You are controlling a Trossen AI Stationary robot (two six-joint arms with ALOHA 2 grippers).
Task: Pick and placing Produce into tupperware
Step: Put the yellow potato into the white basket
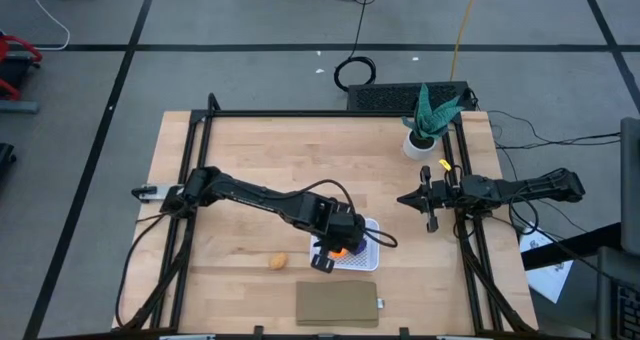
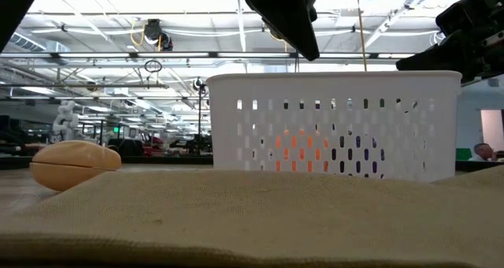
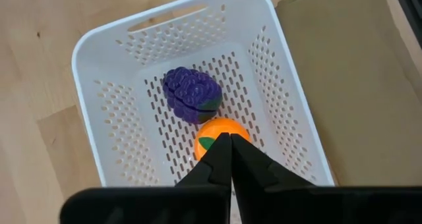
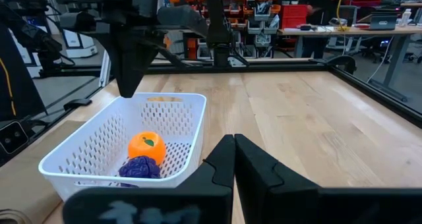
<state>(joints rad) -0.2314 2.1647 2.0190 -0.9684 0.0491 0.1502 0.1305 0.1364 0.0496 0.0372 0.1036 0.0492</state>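
Orange produce (image 3: 221,132) in the white tupperware (image 3: 105,33), just under the left claw (image 3: 226,145), fingers pressed together, empty.

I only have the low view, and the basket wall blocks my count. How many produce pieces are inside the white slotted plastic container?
Observer: Two. A round orange toy fruit and a lumpy dark purple piece lie side by side in the white slotted plastic container.
Operator: Is the left pincer holding either?
Observer: No, the left pincer is shut on nothing, just over the orange fruit.
Operator: And the right arm?
Observer: It waits over the table's right side, with the right pincer shut and empty.
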